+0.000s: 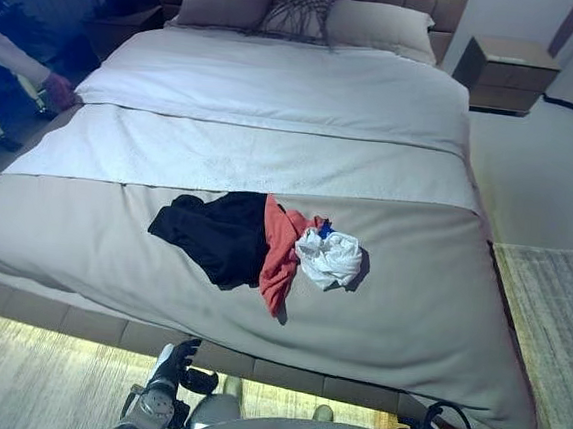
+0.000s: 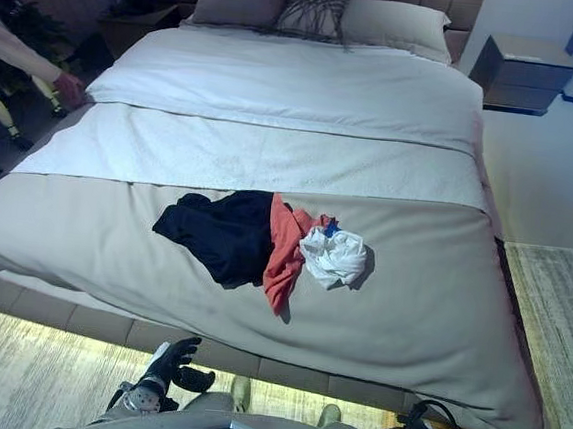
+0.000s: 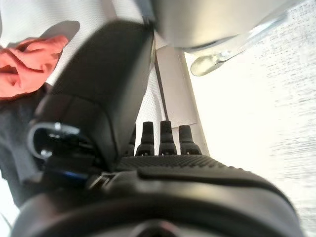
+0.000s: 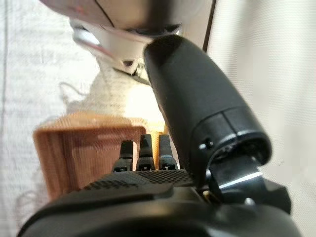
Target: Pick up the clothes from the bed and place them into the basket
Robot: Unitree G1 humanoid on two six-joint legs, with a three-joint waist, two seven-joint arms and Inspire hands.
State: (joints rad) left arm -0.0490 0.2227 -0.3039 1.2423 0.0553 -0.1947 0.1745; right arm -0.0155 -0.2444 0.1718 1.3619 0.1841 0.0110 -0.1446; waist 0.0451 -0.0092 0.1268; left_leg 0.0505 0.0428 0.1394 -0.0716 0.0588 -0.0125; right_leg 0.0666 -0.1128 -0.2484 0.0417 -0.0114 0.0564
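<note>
Left hand [image 1: 175, 363] fingers relaxed, empty, right hand [image 4: 148, 187] likewise, crumpled clothes [image 1: 254, 240] on smooth bed [image 1: 411, 286]

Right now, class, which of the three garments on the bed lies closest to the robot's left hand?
The black garment. It lies at the left end of the pile, on the side of the left hand; the red garment sits in the middle, and the white one lies farthest right.

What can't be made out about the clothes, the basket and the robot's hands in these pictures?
- Right hand: only partly in view in both eye views; its wrist view shows straight fingers.
- Brown wooden basket: only a blurred part beyond the right hand's fingers.
- Black garment: partly under the crumpled red-orange garment.
- Left hand: low, by the bed's foot, holding nothing.
</note>
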